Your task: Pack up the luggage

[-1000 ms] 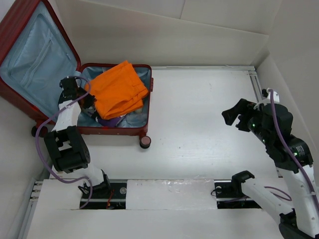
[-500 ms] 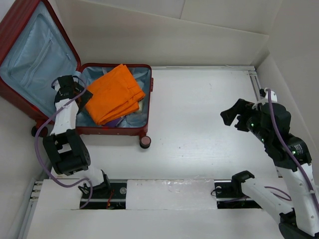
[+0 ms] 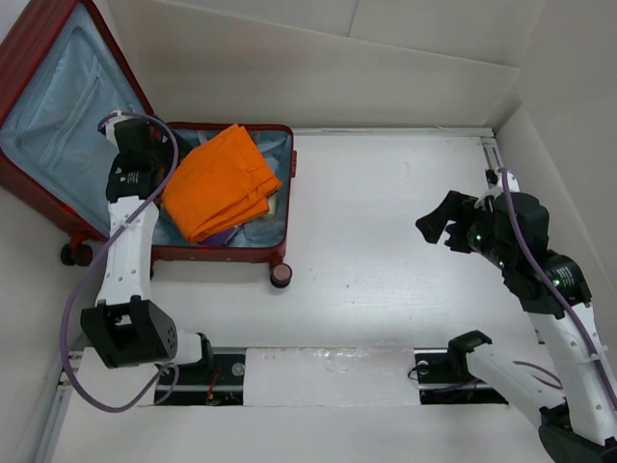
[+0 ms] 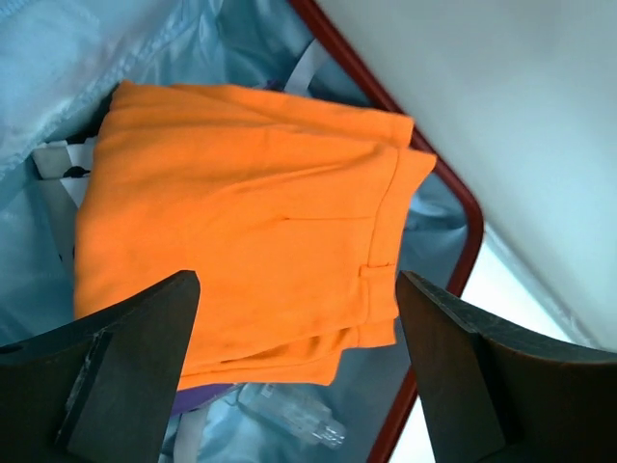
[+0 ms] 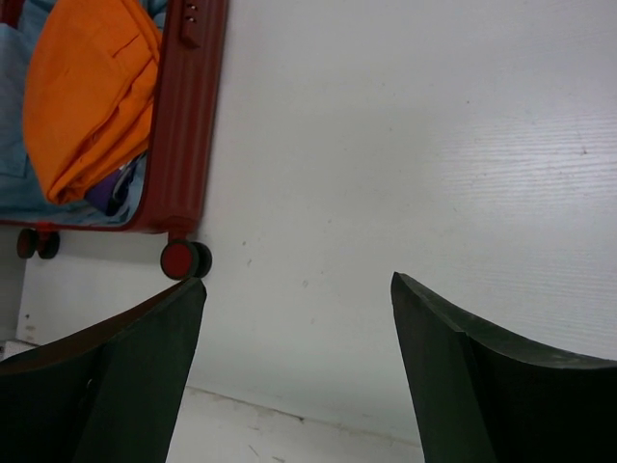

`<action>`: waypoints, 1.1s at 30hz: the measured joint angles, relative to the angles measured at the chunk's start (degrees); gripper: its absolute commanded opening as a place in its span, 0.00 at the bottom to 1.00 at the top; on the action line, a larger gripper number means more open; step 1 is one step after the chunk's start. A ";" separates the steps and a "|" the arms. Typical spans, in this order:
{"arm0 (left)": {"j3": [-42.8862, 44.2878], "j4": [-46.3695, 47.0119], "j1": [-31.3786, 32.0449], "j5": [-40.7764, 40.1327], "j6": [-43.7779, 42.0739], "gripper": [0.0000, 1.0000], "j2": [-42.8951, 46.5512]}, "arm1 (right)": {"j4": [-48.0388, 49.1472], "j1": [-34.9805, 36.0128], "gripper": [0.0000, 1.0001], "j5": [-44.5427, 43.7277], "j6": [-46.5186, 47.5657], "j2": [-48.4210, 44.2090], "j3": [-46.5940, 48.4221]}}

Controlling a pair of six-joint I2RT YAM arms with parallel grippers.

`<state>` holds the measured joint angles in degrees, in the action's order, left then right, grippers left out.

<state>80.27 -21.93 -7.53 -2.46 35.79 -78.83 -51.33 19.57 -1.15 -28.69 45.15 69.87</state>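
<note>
Item 1: luggage (image 3: 217, 255), dark red, lying open at the far left of the worktop (image 3: 405, 212), lid tilted back, blue lining showing.
Contents: folded orange garment (image 3: 220, 183) on top; purple cloth (image 3: 217, 234) beneath it (only an edge shows).
Item 2: left tool (image 4: 297, 280), fingers spread wide, holding nothing, above the garment inside the luggage.
Item 3: right tool (image 5: 297, 282), spread wide and empty, over bare worktop at the right, well apart from the luggage.
</note>
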 measured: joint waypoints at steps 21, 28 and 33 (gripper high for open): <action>46.51 -28.70 1.44 -33.07 -1.33 0.70 4.26 | 5.07 1.29 0.46 22.36 0.52 -7.13 -11.96; 36.68 -38.77 -1.66 -48.13 0.20 0.73 4.39 | 5.62 3.89 0.57 23.52 2.40 -6.80 -11.61; 34.03 -41.62 -1.68 -52.41 -0.72 0.73 -1.27 | 5.66 5.20 0.57 24.81 3.02 -6.58 -11.61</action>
<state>114.30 -63.55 -9.21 -54.87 35.07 -80.09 -45.67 24.77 23.66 -25.67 38.57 58.26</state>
